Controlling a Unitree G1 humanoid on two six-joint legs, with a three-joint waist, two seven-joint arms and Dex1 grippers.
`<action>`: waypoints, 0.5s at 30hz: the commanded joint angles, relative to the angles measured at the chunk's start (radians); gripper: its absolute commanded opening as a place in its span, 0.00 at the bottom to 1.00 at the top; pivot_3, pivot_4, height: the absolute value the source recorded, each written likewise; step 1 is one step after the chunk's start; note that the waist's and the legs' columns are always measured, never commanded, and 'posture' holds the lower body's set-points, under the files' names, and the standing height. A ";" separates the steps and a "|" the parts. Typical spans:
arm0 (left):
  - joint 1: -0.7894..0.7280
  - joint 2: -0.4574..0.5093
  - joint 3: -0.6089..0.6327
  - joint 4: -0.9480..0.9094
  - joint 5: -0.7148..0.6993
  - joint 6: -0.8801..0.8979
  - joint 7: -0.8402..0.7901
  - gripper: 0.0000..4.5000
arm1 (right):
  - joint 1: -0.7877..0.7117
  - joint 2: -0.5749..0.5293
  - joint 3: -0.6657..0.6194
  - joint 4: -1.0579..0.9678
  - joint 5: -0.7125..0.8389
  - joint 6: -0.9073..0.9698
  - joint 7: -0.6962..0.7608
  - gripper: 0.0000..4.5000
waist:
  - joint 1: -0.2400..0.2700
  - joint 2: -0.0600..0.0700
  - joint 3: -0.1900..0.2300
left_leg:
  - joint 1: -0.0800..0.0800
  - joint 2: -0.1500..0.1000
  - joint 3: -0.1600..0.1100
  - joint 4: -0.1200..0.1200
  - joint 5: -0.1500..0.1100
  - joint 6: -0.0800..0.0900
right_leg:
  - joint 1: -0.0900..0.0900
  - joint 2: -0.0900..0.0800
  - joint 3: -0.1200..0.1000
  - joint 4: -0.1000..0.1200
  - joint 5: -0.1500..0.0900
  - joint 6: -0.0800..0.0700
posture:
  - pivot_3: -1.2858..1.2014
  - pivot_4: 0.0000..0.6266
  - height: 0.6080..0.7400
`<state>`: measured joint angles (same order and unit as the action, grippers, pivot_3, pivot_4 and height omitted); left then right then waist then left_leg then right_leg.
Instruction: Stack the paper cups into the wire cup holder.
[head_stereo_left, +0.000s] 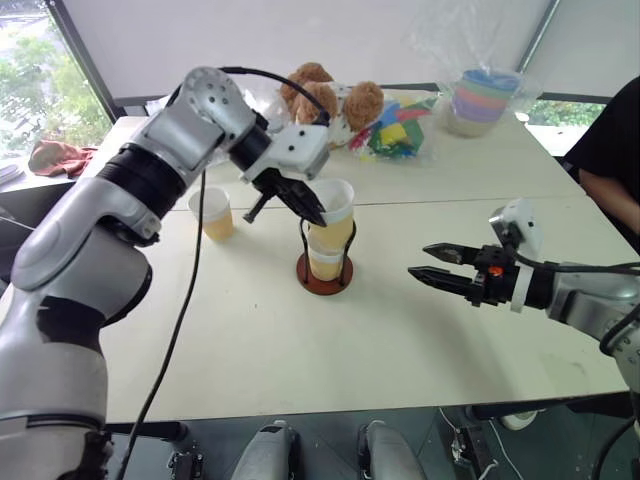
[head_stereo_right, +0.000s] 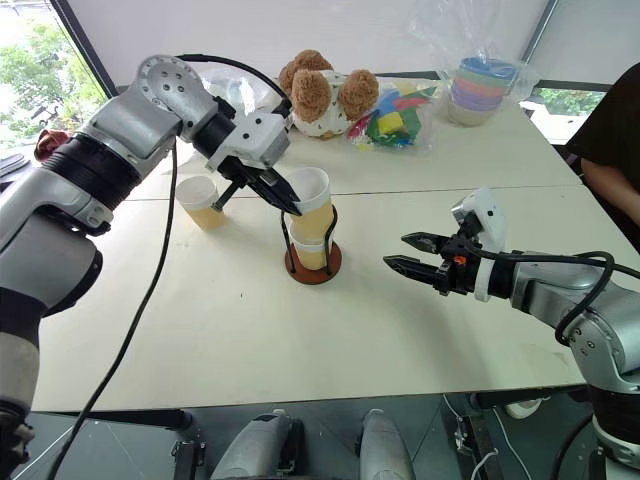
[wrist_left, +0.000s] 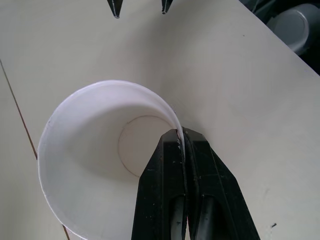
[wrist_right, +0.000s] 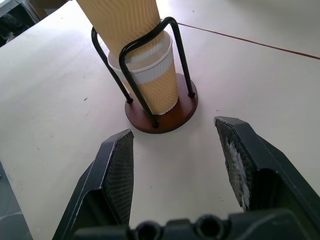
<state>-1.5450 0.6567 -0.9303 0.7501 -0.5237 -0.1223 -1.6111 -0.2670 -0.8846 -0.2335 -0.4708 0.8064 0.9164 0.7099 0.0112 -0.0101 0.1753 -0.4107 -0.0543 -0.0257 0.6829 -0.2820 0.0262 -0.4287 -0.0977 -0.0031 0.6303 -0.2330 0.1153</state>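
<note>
A paper cup (head_stereo_left: 334, 205) is pinched by its rim in the left gripper (head_stereo_left: 312, 212) and set partly into a second cup (wrist_right: 152, 80) in the wire cup holder (wrist_right: 161, 112) (table centre). The right gripper (head_stereo_left: 432, 264), at three o'clock of the holder, is held agape and empty. A third cup (head_stereo_left: 213, 213) stands at nine o'clock.

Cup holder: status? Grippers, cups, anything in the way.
Left gripper shut on second cup's rim, lowering it into cup in holder. Right gripper open, empty, beside holder. Third cup on table. Nothing blocking.
</note>
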 joint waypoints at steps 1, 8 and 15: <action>-0.021 0.004 0.000 0.008 -0.005 -0.036 -0.003 0.06 | -0.013 0.005 -0.009 -0.020 -0.001 -0.014 -0.006 0.62 | 0.001 0.000 0.000 | 0.000 0.000 0.000 0.000 0.000 0.000 | 0.000 0.000 0.000 0.000 0.000 0.000 | 0.52 0.24 1.00; -0.033 -0.052 0.071 0.111 0.050 -0.078 -0.003 0.77 | -0.019 0.014 -0.008 -0.019 -0.001 -0.020 -0.003 0.62 | 0.001 0.000 0.000 | 0.000 0.000 0.000 0.000 0.000 0.000 | 0.000 0.000 0.000 0.000 0.000 0.000 | 0.52 0.24 1.00; -0.069 0.032 0.281 0.309 0.218 -0.092 0.016 0.77 | -0.139 -0.013 -0.026 -0.103 0.114 0.018 0.010 0.62 | -0.013 0.001 0.001 | 0.000 0.000 0.000 0.000 0.000 0.001 | -0.001 0.001 0.000 0.000 0.000 0.000 | 0.52 0.24 1.00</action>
<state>-1.5836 0.6267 -0.7257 1.0118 -0.3564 -0.2069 -1.6075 -0.3536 -0.8785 -0.2290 -0.5013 0.8652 0.9283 0.7146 -0.0021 -0.0096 0.1763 -0.4106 -0.0542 -0.0252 0.6825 -0.2827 0.0274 -0.4298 -0.0972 -0.0033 0.6306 -0.2330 0.1154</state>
